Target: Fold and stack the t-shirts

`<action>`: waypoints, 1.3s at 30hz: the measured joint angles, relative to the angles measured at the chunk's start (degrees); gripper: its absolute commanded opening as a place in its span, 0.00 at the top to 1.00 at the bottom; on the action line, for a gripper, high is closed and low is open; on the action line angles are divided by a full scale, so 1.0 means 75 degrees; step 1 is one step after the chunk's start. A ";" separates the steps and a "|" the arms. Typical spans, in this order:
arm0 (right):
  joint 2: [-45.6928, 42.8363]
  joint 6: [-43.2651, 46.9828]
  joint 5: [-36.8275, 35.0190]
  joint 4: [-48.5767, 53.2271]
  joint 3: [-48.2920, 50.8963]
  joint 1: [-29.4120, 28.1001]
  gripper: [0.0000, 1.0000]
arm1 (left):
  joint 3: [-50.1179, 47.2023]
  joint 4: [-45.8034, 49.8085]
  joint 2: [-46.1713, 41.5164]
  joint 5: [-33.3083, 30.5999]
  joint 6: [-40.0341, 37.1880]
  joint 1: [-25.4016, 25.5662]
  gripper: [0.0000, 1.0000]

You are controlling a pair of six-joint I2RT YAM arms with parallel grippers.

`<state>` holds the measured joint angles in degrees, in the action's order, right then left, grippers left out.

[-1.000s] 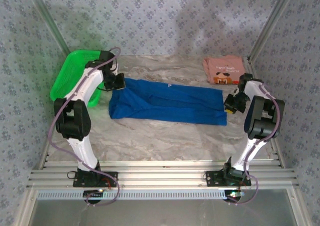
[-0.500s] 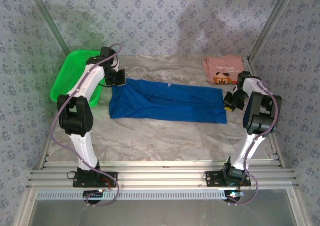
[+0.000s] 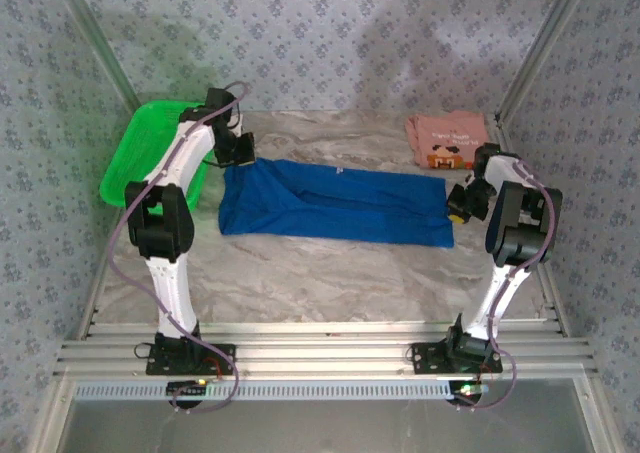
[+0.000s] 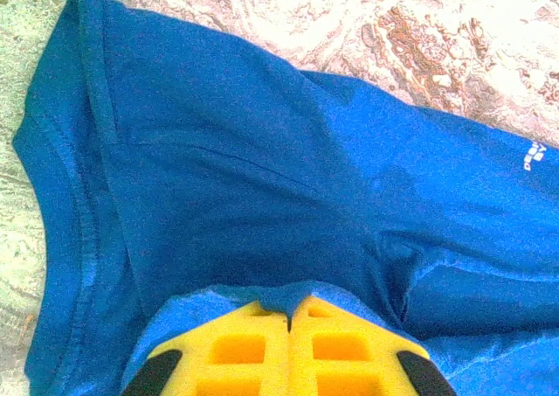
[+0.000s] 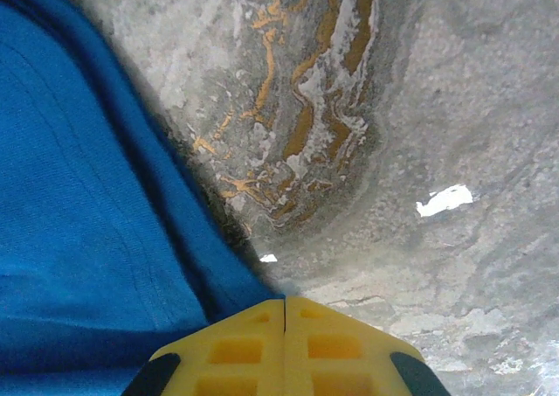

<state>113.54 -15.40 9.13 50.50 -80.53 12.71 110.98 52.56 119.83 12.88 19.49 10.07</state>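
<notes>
Left gripper (image 3: 238,153) and right gripper (image 3: 458,209) each pinch shut on one end of the royal-blue cloth t-shirt (image 3: 335,205)!
Its long axis runs left-right between them on the table; the salmon-pink cartoon-print t-shirt (image 3: 448,141) lies far-right, nearest the right gripper.

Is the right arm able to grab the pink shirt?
Probably yes: the pink shirt lies close by with bare table between. But the right pincer is shut on the blue shirt, so it must let go first.

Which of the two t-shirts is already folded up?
The pink t-shirt at the far right corner: a compact folded rectangle. The blue t-shirt lies stretched long across the table.
</notes>
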 measured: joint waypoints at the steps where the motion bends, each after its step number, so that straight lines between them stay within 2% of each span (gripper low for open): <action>1: 0.0009 0.0000 -0.0017 0.0000 0.0000 0.0000 0.94 | 0.0055 -0.0003 0.0052 -0.0003 -0.0029 0.0000 0.82; 3: 0.0015 -0.0058 -0.0023 0.0000 0.0000 -0.0015 0.77 | 0.0096 -0.0006 0.0102 -0.0003 -0.0058 0.0000 0.61; 5: 0.0015 -0.0108 0.0006 -0.0006 0.0000 -0.0015 0.59 | 0.0105 -0.0026 0.0102 0.0052 0.0038 -0.0012 0.47; 8: -0.0009 -0.0149 0.0105 -0.0096 -0.0006 -0.0015 0.43 | 0.0119 -0.0152 0.0067 0.0259 0.0309 -0.0044 0.38; 10: -0.0125 -0.0154 0.0114 -0.0131 -0.0006 -0.0015 0.36 | -0.0047 -0.0344 -0.0143 0.0420 0.0562 -0.0055 0.34; 11: -0.0265 -0.0146 0.0122 -0.0137 -0.0006 -0.0017 0.32 | -0.0312 -0.0475 -0.0402 0.0513 0.0720 -0.0067 0.27; 12: -0.0466 -0.0134 0.0134 -0.0134 -0.0003 -0.0041 0.29 | -0.0670 -0.0583 -0.0766 0.0603 0.0883 -0.0079 0.25; 19: -0.2911 0.0009 0.0425 -0.0184 0.0560 -0.0597 0.17 | -0.4511 -0.0968 -0.4788 0.0796 0.1912 -0.0093 0.25; 22: -0.3771 0.0003 0.0860 -0.0286 0.1154 -0.1096 0.13 | -0.5968 -0.1055 -0.5747 0.0807 0.2224 -0.0114 0.27; 24: -0.4045 -0.0038 0.1172 -0.0490 0.1711 -0.1498 0.11 | -0.6712 -0.1189 -0.5788 0.0793 0.2369 -0.0175 0.29; 28: -0.3873 -0.0227 0.1728 -0.0950 0.2465 -0.2139 0.10 | -0.7458 -0.1751 -0.5281 0.0766 0.2541 -0.0297 0.36; 37: -0.2917 -0.0752 0.2282 -0.2445 0.2748 -0.2527 0.10 | -0.7498 -0.3057 -0.4278 0.0233 0.2567 -0.0344 0.51; 39: -0.2614 -0.0825 0.2285 -0.2588 0.2658 -0.2538 0.10 | -0.7490 -0.3115 -0.4062 0.0000 0.2559 -0.0344 0.51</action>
<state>93.93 -21.58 26.26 31.09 -60.60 -6.33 54.81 29.19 89.36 12.88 38.68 7.49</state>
